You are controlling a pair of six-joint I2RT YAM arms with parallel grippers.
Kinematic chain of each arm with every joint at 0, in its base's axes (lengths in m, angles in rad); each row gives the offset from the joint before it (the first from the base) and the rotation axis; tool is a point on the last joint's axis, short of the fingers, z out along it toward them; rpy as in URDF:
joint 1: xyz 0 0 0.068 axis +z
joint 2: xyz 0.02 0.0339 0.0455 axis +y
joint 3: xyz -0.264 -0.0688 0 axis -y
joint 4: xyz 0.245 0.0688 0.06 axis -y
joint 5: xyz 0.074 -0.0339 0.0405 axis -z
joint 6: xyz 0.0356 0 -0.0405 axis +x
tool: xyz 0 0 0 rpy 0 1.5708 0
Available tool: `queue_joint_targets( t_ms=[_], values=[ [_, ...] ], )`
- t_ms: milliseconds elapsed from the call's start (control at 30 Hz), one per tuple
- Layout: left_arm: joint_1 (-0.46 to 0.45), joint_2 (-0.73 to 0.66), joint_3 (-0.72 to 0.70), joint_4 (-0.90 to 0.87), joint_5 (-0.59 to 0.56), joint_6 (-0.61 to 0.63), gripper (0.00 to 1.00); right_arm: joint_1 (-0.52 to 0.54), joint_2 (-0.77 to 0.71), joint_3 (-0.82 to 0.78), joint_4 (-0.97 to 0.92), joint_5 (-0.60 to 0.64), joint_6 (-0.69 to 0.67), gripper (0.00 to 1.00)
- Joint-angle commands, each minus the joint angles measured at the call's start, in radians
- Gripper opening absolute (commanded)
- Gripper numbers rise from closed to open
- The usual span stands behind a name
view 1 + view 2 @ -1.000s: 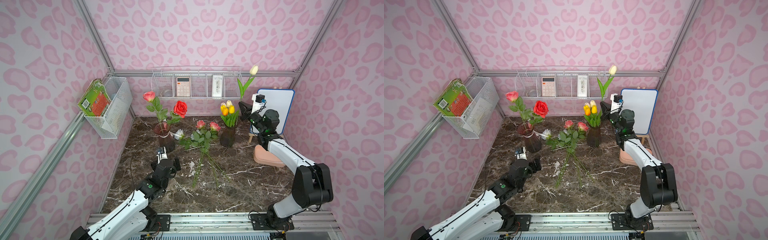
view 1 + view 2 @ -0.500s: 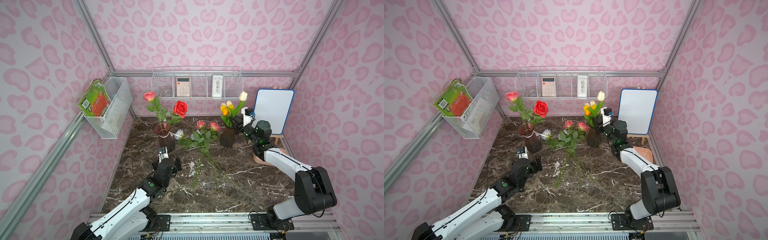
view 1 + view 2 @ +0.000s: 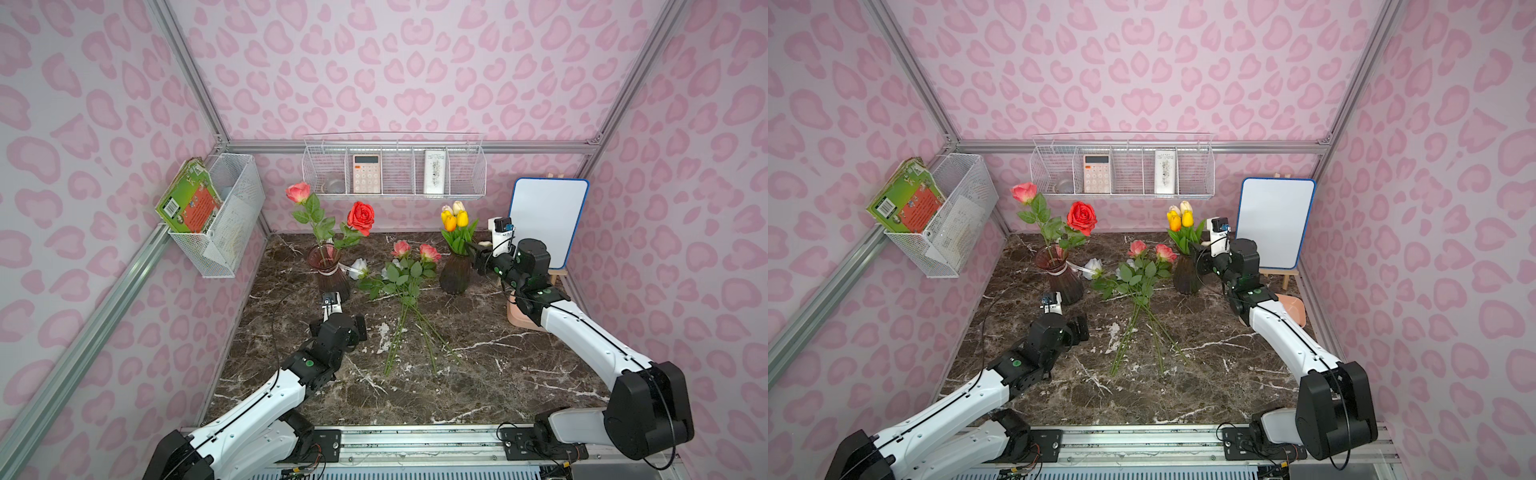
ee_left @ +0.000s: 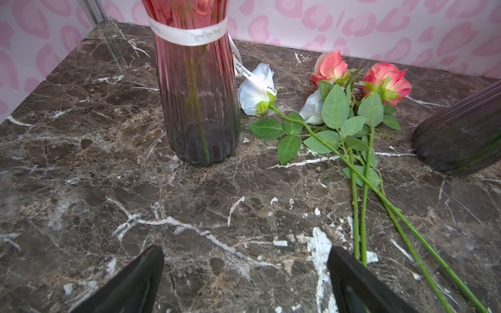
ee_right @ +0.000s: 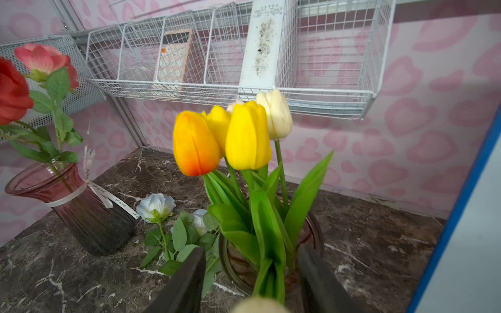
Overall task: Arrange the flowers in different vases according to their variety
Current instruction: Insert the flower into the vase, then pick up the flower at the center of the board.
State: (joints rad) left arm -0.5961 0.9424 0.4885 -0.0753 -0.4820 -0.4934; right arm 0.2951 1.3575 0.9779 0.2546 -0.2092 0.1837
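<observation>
- loose roses [image 3: 409,266]: prob light, thin springy stems, soft heads; grab mid-stem below the leaves, not the bloom.
- they lie on the table [image 3: 478,374] btwn both vases, stem ends toward the near side.
- left gripper [image 4: 244,276]: wide open, empty, low; stems just right of it, ribbon vase [image 3: 330,274] beyond.
- right gripper [image 5: 252,271]: jaws apart, holding nothing; leaves of the tulips [image 5: 246,135] btwn them, at the right vase [image 3: 455,274].

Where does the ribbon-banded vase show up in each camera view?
Both top views: the ribbon-banded vase stands left of centre.
Left wrist: it looms close, cropped above the ribbon.
Right wrist: it stands to one side of the tulips, rim and ribbon showing.
Shared landmark: the white rose lying by its base.
</observation>
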Motion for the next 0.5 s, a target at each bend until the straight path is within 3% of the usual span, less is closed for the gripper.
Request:
queue_joint_targets(
  t_ms=[0, 233, 467],
  values=[
    [-0.001, 0.018, 0.016, 0.017, 0.013, 0.013, 0.98, -0.022, -0.021, 0.005, -0.142, 0.017, 0.047, 0.62],
    [-0.001, 0.075, 0.038, 0.022, 0.045, 0.016, 0.99, -0.025, -0.158, -0.098, -0.192, -0.089, 0.080, 0.95],
    [-0.001, 0.139, 0.061, 0.034, 0.092, 0.016, 0.99, 0.003, -0.265, -0.197, -0.286, -0.107, 0.121, 0.97]
  ],
)
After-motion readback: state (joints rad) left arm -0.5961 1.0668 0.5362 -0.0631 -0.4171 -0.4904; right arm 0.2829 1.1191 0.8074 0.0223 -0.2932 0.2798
